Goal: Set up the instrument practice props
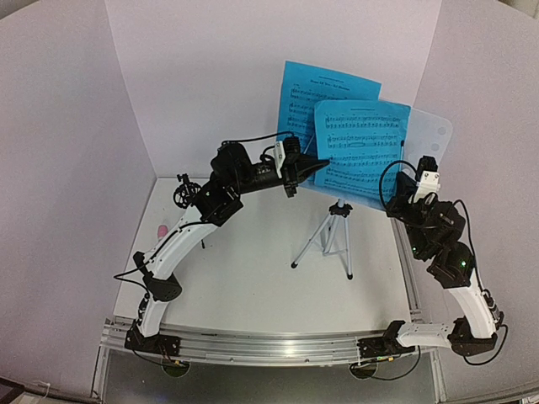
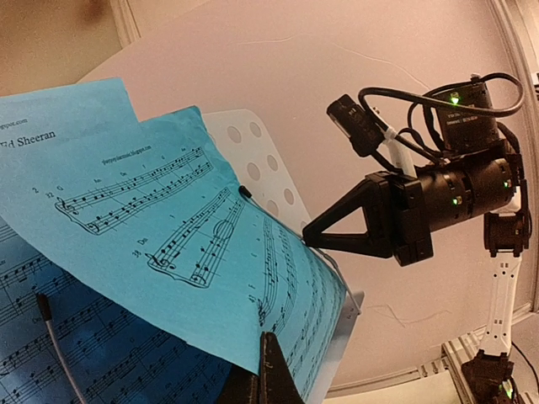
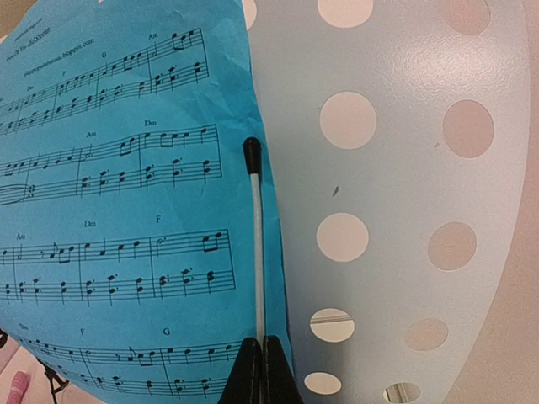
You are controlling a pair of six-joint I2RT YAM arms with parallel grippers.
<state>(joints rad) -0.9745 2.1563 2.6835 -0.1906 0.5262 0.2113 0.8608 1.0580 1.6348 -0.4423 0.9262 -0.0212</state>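
My left end effector point(image 2: 268, 343) has its fingers pressed together at the left edge of the front sheet-music page point(image 2: 194, 244) on the music stand point(image 1: 433, 135). I cannot tell whether paper is caught between them. My right end effector point(image 3: 263, 345) is also closed, its tip at the foot of the stand's page-holder wire point(image 3: 257, 244), beside that page's right edge. I cannot tell whether it pinches the wire. The second page point(image 1: 324, 88) sits behind, toward the stand's upper left. Left of the stand on the tabletop point(image 1: 253, 282) are the black mic mount point(image 1: 183, 194) and the pink microphone point(image 1: 160, 229), well apart from both end effectors.
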